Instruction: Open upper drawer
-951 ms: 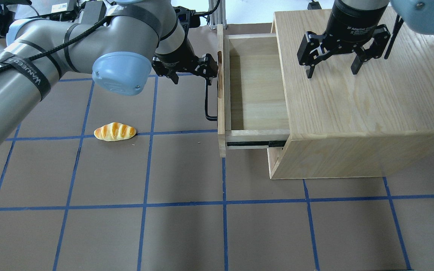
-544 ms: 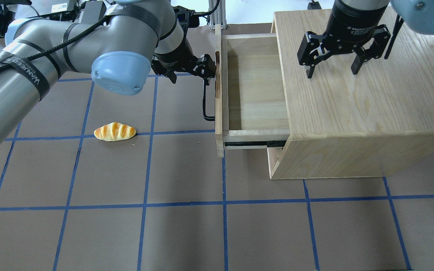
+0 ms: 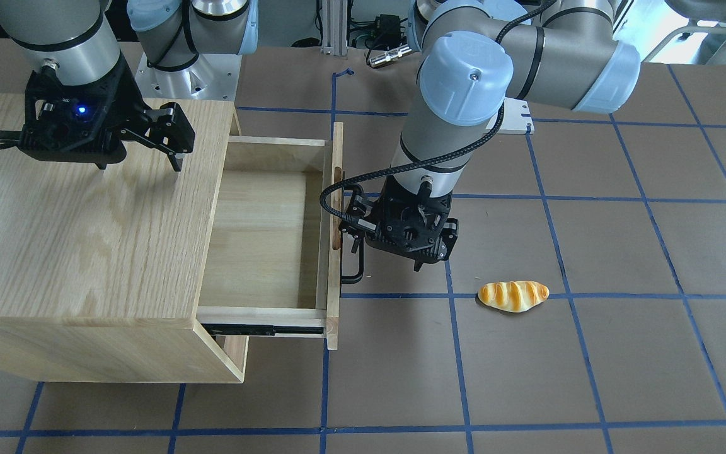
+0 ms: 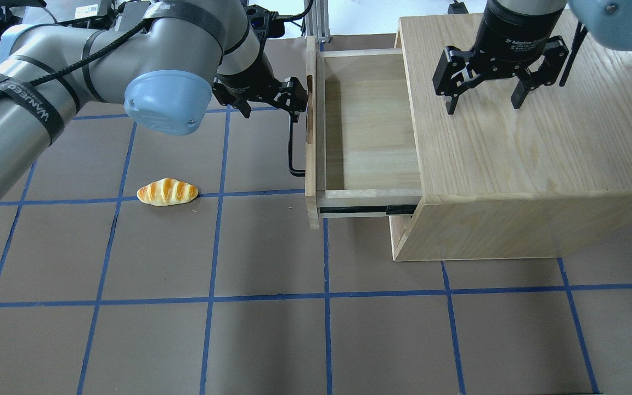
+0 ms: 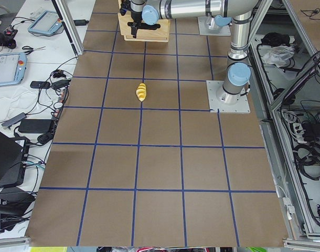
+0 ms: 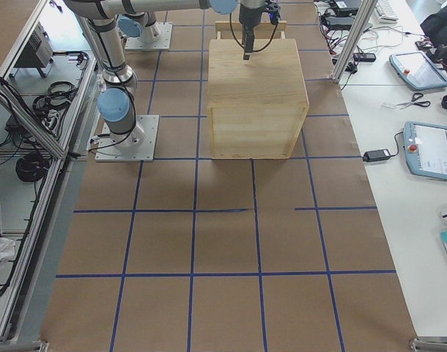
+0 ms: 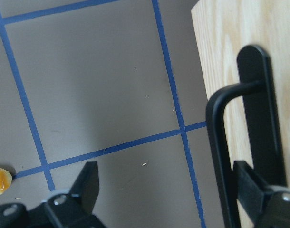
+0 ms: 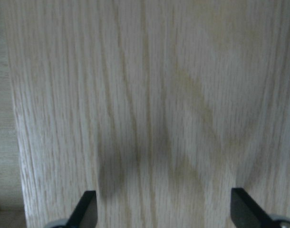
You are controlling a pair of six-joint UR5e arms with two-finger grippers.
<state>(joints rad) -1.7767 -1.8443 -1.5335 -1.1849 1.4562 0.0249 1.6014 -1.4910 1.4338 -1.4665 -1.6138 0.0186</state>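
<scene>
The upper drawer point(image 4: 371, 131) had slid farther out, so the opening looked nearly done. Its black handle point(image 4: 292, 148) sat hooked just inside one finger of the spread left gripper point(image 7: 168, 183). The right gripper point(image 4: 483, 107), also spread, hung over the cabinet point(image 4: 541, 153).

The upper drawer point(image 4: 373, 131), shallow pale wood with a long black bar handle point(image 4: 290, 148), sits level, pulled well out.

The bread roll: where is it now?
In the overhead view the bread roll lies left of the open upper drawer, across a blue line of the floor grid.
</scene>
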